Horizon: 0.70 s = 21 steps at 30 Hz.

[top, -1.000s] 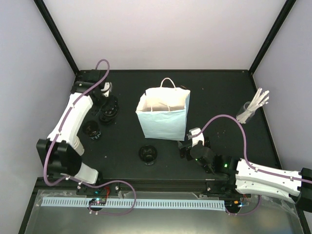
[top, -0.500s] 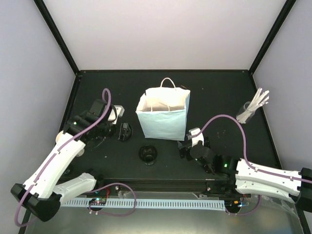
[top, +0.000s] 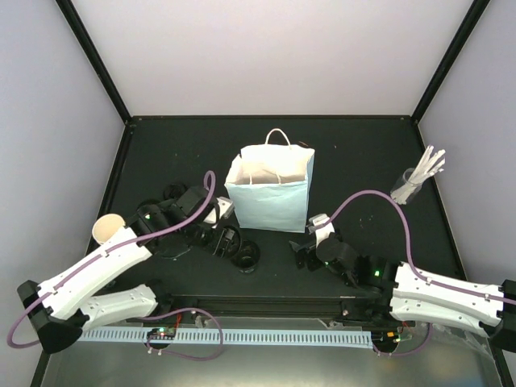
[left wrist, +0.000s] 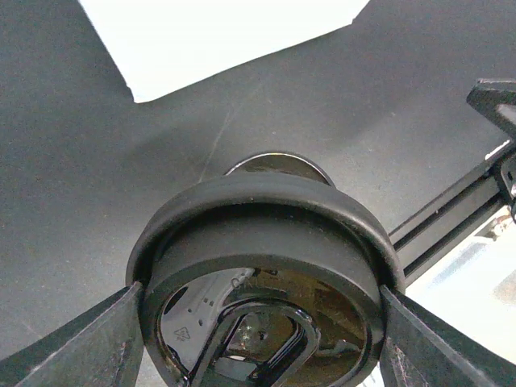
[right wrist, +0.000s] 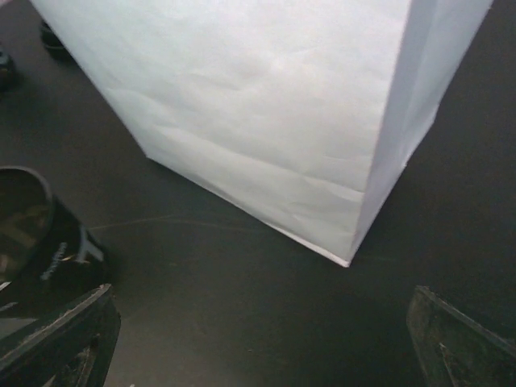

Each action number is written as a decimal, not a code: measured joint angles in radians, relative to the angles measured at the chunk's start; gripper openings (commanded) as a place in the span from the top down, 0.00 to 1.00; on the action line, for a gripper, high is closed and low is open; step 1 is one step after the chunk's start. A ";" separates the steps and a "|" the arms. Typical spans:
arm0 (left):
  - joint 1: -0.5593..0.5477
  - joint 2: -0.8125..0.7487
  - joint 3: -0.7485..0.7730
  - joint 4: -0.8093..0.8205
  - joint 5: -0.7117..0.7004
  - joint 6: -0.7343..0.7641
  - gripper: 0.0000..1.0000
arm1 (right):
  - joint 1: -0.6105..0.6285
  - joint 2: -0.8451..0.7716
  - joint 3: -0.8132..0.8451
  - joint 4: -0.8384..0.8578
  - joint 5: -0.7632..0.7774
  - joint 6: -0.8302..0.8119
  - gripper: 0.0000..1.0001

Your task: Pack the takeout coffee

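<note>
Cream cup (top: 107,230) stood uncovered at the table's (top: 355,161) left edge. The left gripper (top: 225,239) clamped a black lid (left wrist: 258,234) just beside a black cup (top: 246,255). Near the blue bag's (top: 270,193) front corner, the right gripper (top: 306,251) gaped empty.

Lid (left wrist: 266,266): black plastic, smooth, with a glossy inner face full of reflections and a duller rim; tabletop (left wrist: 97,177): matt black, finely scratched; bag (right wrist: 266,113): pale blue paper, matt, softly creased; cup (top: 108,228): cream paper, matt; glass (top: 405,187): clear, shiny; left arm's shell (top: 89,272): smooth white plastic with a slight sheen.
</note>
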 measured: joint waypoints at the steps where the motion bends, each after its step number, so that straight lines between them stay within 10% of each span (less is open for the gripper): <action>1: -0.019 0.007 0.000 0.003 -0.009 -0.002 0.26 | 0.000 -0.004 0.005 -0.006 -0.014 0.006 0.00; 21: -0.251 0.248 0.027 0.010 -0.173 0.002 0.26 | 0.000 0.039 0.096 -0.053 -0.252 0.147 0.00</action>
